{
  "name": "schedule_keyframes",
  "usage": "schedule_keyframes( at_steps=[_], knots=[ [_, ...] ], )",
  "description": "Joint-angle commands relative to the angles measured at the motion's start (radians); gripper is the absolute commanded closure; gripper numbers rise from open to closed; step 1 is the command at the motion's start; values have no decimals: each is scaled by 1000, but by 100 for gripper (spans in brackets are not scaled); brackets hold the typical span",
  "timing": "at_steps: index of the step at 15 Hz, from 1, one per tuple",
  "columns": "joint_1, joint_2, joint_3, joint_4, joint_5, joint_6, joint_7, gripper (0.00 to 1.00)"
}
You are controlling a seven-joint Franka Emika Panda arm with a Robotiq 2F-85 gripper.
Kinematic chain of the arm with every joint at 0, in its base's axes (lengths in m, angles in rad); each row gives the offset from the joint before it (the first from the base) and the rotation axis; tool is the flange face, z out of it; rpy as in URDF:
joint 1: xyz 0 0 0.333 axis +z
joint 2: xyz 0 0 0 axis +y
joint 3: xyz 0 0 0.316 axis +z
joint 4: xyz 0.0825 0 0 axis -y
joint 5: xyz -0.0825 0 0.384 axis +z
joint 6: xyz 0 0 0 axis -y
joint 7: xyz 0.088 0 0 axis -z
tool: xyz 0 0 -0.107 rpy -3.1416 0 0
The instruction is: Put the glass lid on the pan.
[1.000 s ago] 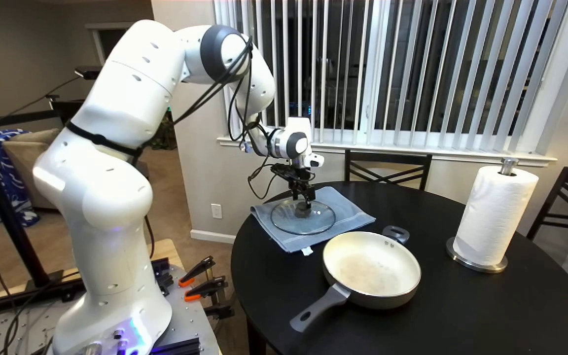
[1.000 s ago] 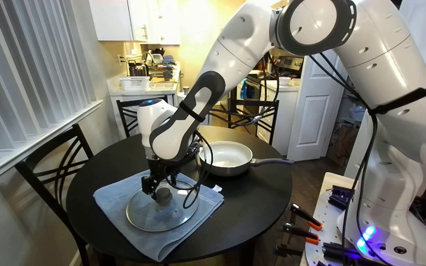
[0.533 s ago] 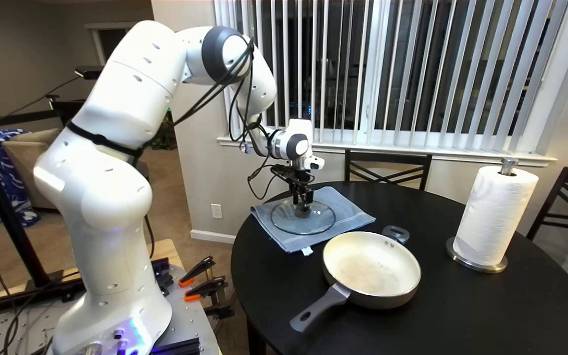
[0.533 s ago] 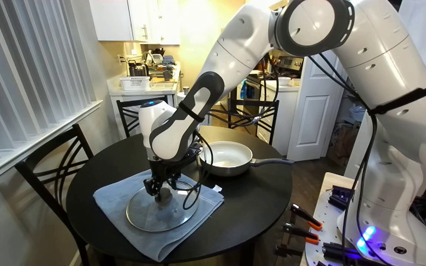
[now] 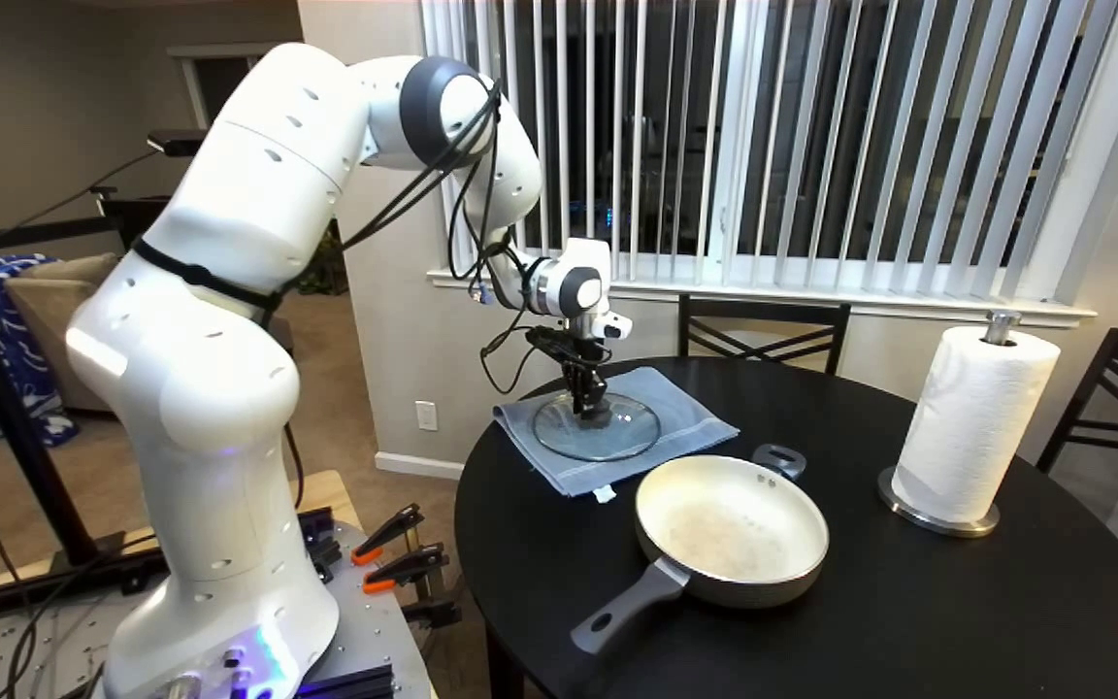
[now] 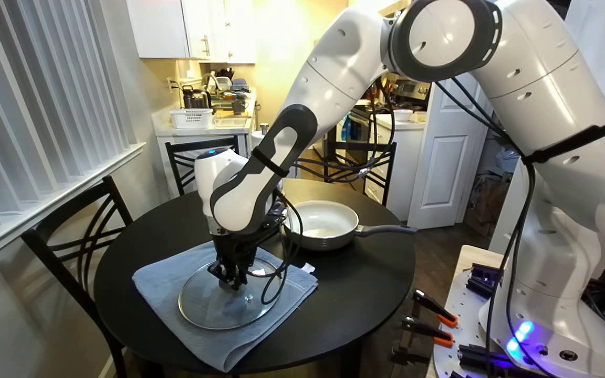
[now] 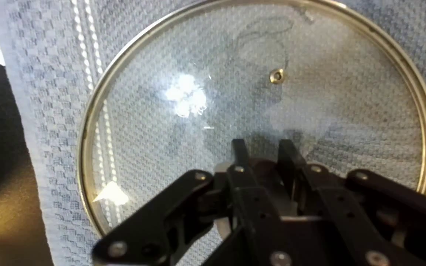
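Hand [image 7: 264, 146] is down at the knob [image 5: 600, 419] of the glass lid [image 7: 242, 111], a little lower than half a second ago. Change since then: fingers [image 7: 239, 159] were apart around the knob; now drawn in close, narrow gap left, something dark between them in the wrist view, taken to be the knob. Read as a pinch on the knob; contact itself not clear.

Left to right, in an exterior view: glass lid, no plain shift, lies on the blue-grey cloth [image 5: 683, 419], not lifted. Pan [image 5: 729, 529] unmoved and uncovered, at four o'clock from the lid on the black desk [image 5: 908, 612]; long handle [image 5: 629, 607] points to eight o'clock. Paper towel roll [image 5: 976, 432], also unmoved, at two o'clock from the pan, well apart.

Meaning for the task: reach looks done, grasp likely just made, carry not begun. Next step calls for a small test lift straight up, then travel toward four o'clock. Risk: a shallow pinch could let the lid tilt, or catch on the pan's edge on the way down.
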Motion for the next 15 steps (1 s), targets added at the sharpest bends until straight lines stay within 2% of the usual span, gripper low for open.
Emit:
schedule_keyframes(
  at_steps=[1,2,3,4,10,13,15],
  knots=[
    [-16,7,22,20,30,-16,-19,94],
    [-16,6,22,20,30,-16,-18,62],
    [-16,6,21,21,30,-16,-17,66],
    [-17,6,21,22,31,-15,-17,64],
    [-11,3,19,34,34,4,-7,29],
    [-6,1,10,45,25,8,0,8],
    [-5,1,4,50,22,9,4,0]
  ],
)
